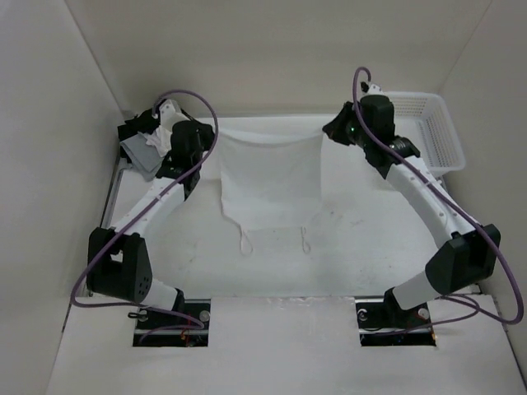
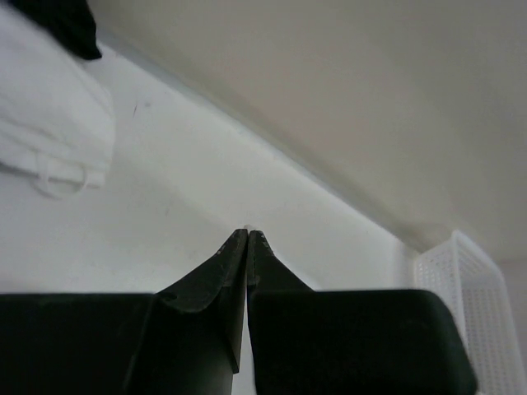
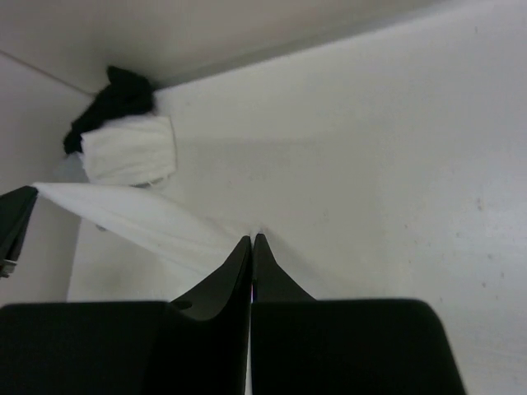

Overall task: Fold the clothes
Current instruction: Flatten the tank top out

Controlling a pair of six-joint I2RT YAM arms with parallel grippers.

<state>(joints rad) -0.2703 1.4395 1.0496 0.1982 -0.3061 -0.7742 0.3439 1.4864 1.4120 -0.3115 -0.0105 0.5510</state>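
Pinching with the left gripper point(image 1: 212, 138), held nearly level, the far left corner of the white top point(image 1: 270, 181), and with the right gripper point(image 1: 328, 133) the far right corner; both closed on cloth. Holding the hem straight from left to right near the far edge of the table point(image 1: 370, 247). Body falling toward the near edge, ending in the two straps point(image 1: 244, 239). Long axis far to near; equally close to both arms.

From the left wrist: fingertips pressed together, with only a sliver of white between. Beside, at left, the heap of garments point(image 2: 49, 115); at right, the basket point(image 2: 469, 304).

From the right wrist: closed on the corner, with cloth running as a tight band leftward to the other gripper.

Probably next: swing the straps to the far side and lower the hem toward the near side, both arms together.
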